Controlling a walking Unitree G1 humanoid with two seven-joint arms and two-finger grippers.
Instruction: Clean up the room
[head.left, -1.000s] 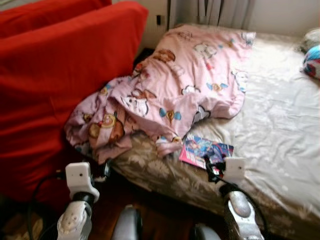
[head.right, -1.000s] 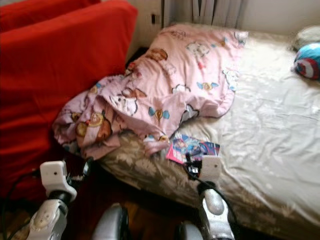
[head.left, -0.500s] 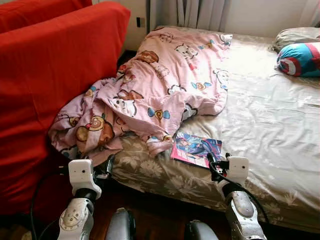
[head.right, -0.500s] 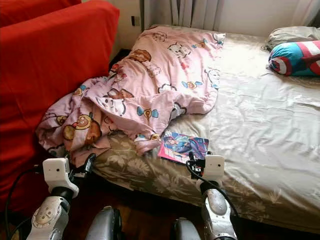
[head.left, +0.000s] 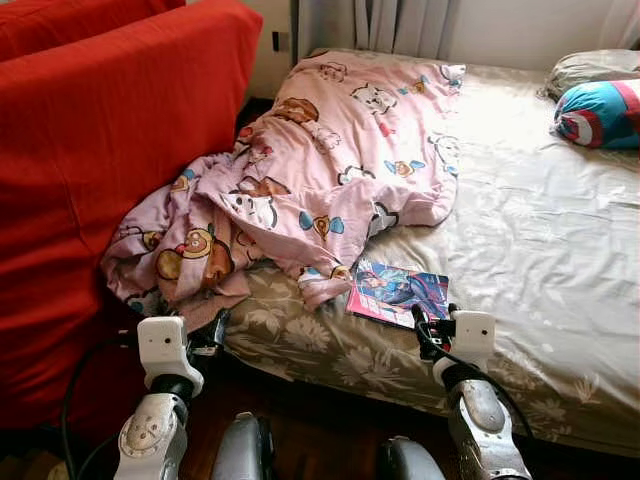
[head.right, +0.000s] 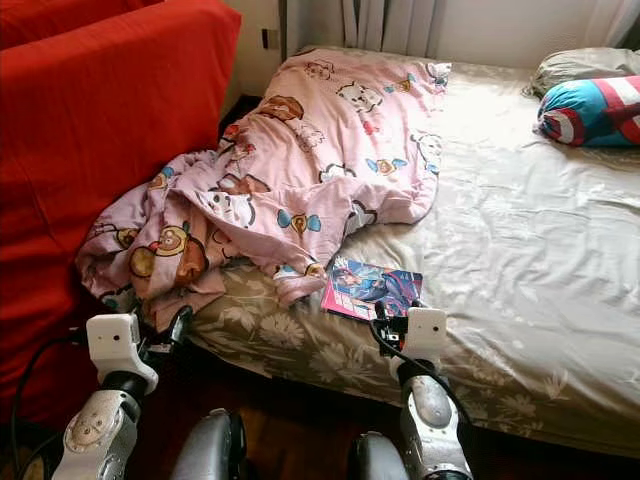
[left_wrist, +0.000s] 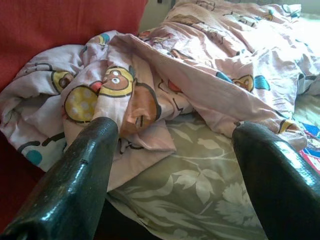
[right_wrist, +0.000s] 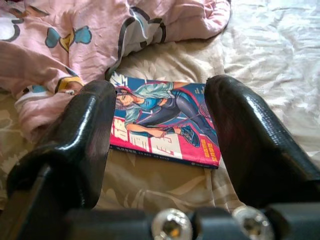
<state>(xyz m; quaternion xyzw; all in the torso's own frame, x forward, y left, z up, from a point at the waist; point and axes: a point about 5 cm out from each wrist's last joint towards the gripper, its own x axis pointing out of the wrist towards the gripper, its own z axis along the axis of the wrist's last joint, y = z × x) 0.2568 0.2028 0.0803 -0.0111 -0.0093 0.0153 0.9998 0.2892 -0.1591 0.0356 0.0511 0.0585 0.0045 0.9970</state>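
Observation:
A crumpled pink cartoon-print blanket spills from the bed over its near left corner. A pink and blue magazine lies flat on the bed near the front edge, just right of the blanket's tip. My right gripper is open, low at the bed's edge, a short way in front of the magazine. My left gripper is open too, held by the bed's corner below the hanging blanket.
A big red sofa stands close along the left, with a narrow gap to the bed. A blue, red and white cushion and a grey pillow lie at the far right. Dark wood floor is below.
The camera has swung and steadied, so the blur is gone and the far cushion is in fuller view. Both grippers hold about the same pose near the bed's edge.

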